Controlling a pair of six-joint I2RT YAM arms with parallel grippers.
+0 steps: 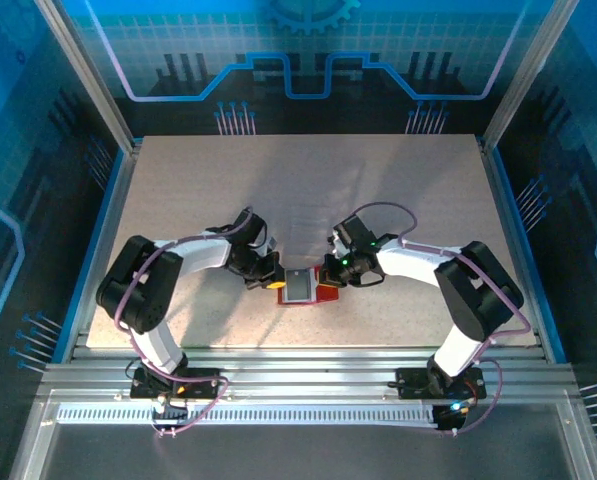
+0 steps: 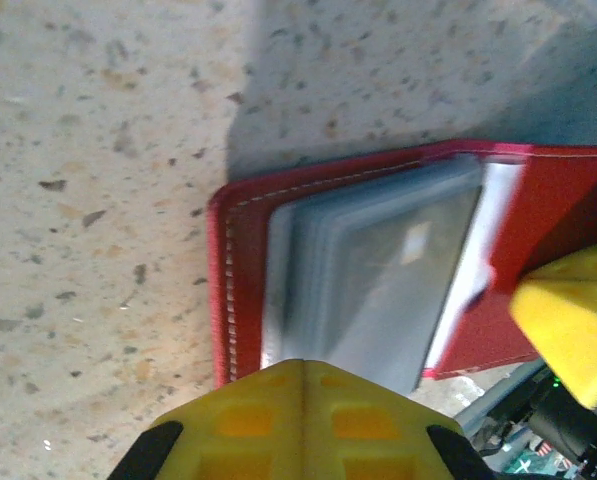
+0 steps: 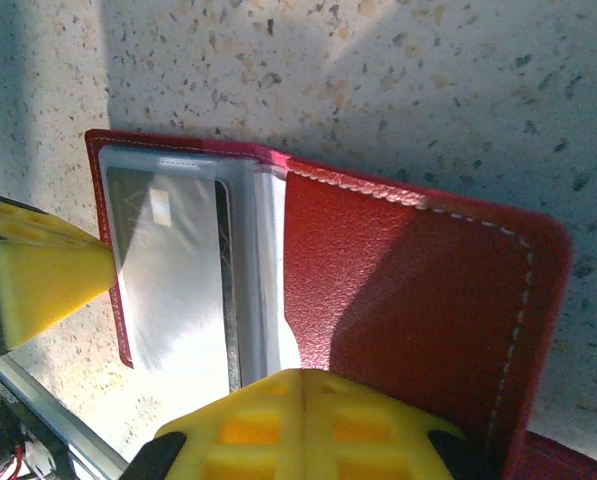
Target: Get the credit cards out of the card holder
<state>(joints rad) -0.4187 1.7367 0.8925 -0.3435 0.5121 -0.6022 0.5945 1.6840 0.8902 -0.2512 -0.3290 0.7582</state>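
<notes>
The red card holder [image 1: 303,288] lies open on the speckled table [image 1: 178,180], at the middle of its near edge, and both arms bend in to meet over it. The left gripper [image 1: 266,272] is at the holder's left side and the right gripper [image 1: 336,272] at its right. In the right wrist view one half faces up grey-silver with the credit cards [image 3: 168,280] tucked in it as a flat stack. Their colours I cannot make out. The other half is a plain red flap with pale stitching. A yellow finger [image 3: 48,280] of the left gripper touches the outer edge of the card side, and the right gripper's own finger [image 3: 298,430] sits over the red flap. Both grippers' fingers are closed; whether they are pinched on the leather, I cannot tell.
</notes>
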